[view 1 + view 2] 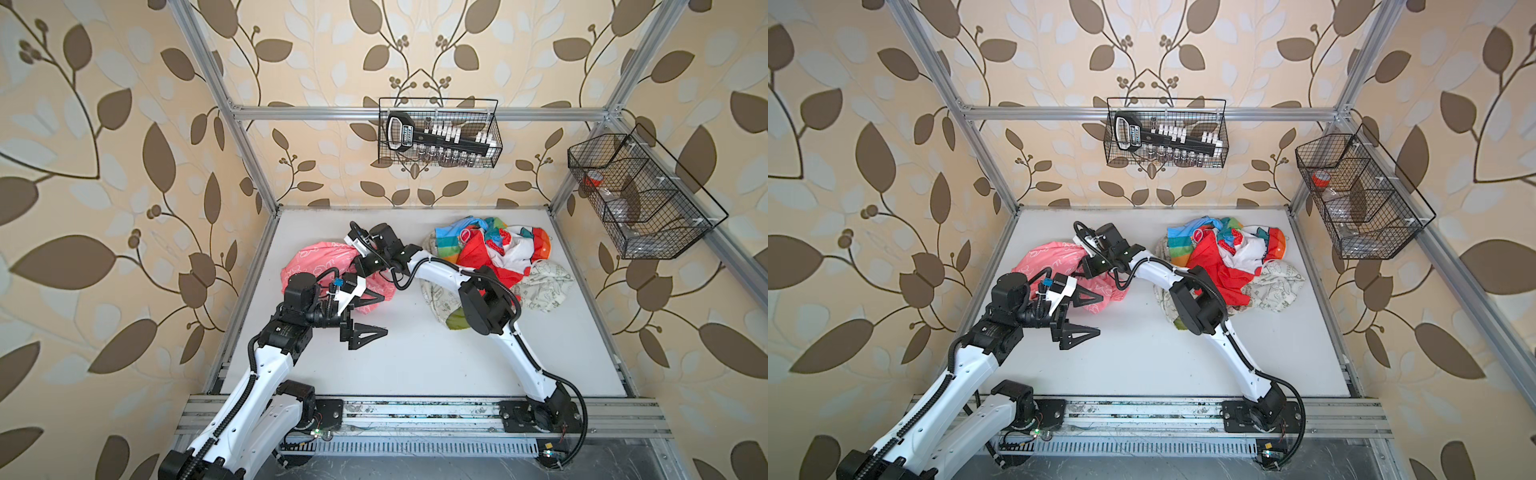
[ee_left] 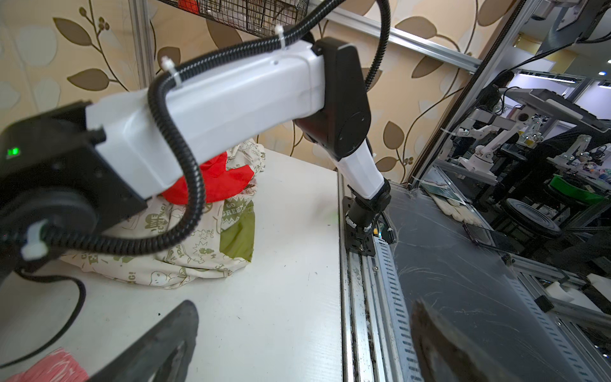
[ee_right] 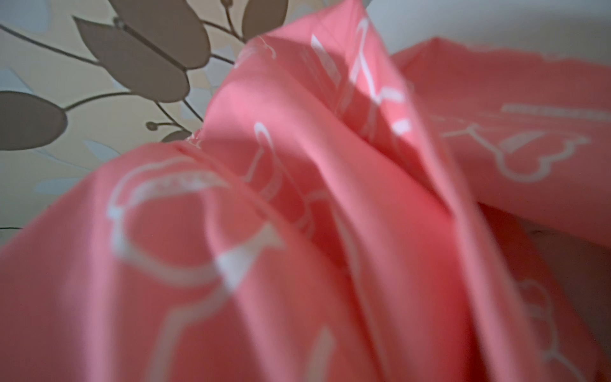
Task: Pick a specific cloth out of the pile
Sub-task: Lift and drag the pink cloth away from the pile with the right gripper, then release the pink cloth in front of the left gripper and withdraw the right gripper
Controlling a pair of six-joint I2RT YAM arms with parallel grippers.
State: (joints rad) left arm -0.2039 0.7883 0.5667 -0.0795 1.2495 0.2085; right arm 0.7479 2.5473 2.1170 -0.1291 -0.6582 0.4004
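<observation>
The coral-pink cloth printed with white outline bears (image 1: 320, 266) lies bunched on the left half of the white tabletop (image 1: 415, 361), apart from the pile; it shows in both top views (image 1: 1054, 259). Its far end is drawn up into a gathered peak where the right gripper (image 1: 353, 251) meets it, the right arm reaching across the middle to get there. The jaws themselves are hidden behind the wrist housing in both top views, but they are closed tight, and the right wrist view is filled with soft, blurred pink folds (image 3: 297, 215) running up toward the camera, so the gripper is pinching the cloth.

The left gripper (image 1: 380, 313) hovers just beside the near edge of the pink cloth with its two black triangular fingers (image 1: 368, 332) spread wide apart, nothing between them. One finger overlaps the cloth's edge in the top views; whether it touches cannot be told.

The pile of crumpled fabrics (image 1: 494, 257) sits on the right half of the table: a red cloth with rainbow stripes (image 1: 478, 253) on top, and a cream cloth printed with olive-green drawings (image 2: 198, 238) below, with an olive patch. The right arm's black elbow covers part of the pile's near edge.

Two black wire baskets hang on the leaf-patterned walls: the rear basket (image 1: 440, 133) and the side basket (image 1: 640, 195).
</observation>
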